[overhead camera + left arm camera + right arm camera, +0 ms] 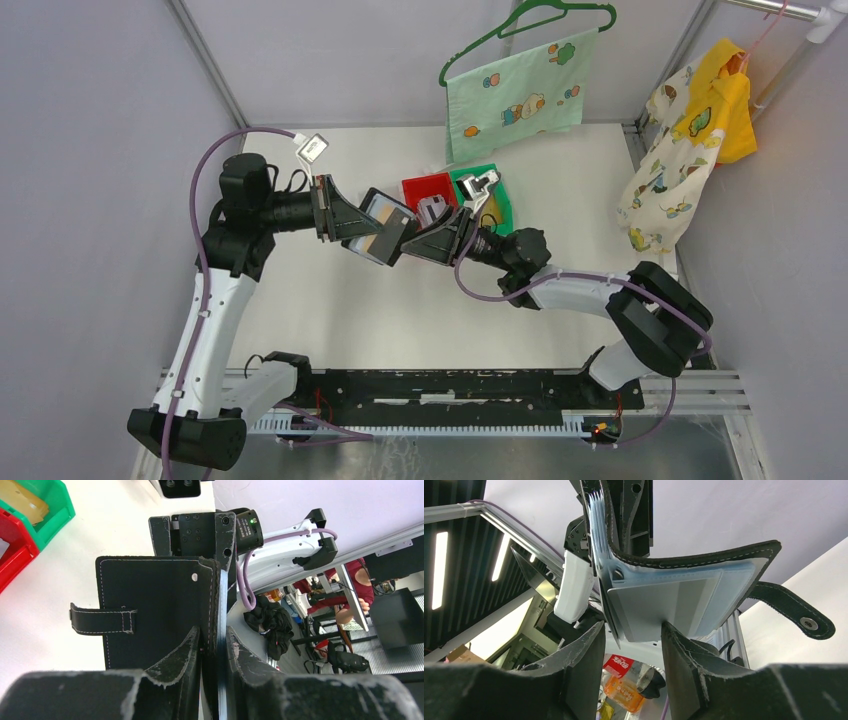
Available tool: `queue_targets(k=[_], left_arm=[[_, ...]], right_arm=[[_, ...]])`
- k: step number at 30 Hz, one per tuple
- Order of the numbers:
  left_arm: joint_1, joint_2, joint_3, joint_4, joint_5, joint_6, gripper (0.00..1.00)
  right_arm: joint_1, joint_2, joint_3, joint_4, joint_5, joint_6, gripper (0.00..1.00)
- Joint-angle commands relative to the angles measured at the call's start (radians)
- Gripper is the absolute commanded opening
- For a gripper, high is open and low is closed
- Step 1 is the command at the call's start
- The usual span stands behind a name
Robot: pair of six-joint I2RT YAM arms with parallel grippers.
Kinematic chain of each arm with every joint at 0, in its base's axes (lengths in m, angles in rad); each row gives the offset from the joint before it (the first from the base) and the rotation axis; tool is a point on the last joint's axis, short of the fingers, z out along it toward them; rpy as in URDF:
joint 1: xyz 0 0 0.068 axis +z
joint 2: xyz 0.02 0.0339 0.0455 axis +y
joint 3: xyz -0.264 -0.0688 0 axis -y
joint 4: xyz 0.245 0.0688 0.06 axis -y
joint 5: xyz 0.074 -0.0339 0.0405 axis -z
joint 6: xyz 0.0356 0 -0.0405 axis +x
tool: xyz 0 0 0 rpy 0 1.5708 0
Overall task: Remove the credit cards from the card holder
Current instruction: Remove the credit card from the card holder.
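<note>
Above the table point(400, 310), black card holder point(384, 236)

Black holder point(155, 610) with white stitching and a silver snap; pale blue-grey lining point(734, 587). Whitish-grey card point(664, 607) in the lining. Red bin point(415, 185); green bin point(503, 210). Mint-green cloth point(515, 95) printed with cartoon animals, on a green hanger point(530, 18). Yellow garment point(735, 100); white garment point(665, 175) with coloured prints. White table point(400, 310). Purple cable point(240, 129). Black-and-white arms.

Blk card holder point(155, 610) open midair, grey cards point(664, 605) inside
</note>
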Motion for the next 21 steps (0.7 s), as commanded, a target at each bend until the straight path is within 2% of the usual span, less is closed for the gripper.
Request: queue_targets(k=[1,5,12,21], left_arm=[[-0.003,-0.003,0.049,-0.017,0.010,0.057,0.02],[-0.003,-0.003,0.059,-0.060,-0.002,0.103,0.02],[-0.004,0.001,0.070,-0.120,-0.010,0.165,0.02],[-0.004,0.000,0.067,-0.159,-0.013,0.214,0.02]], right_arm=[[0.007,-0.031,0.058,0.058,-0.030,-0.001,0.51],[0.005,-0.049,0.071,0.014,-0.045,-0.023,0.49],[0.004,-0.119,0.104,-0.227,-0.073,-0.178,0.46],[0.001,-0.108,0.171,-0.302,-0.143,-0.215,0.39]])
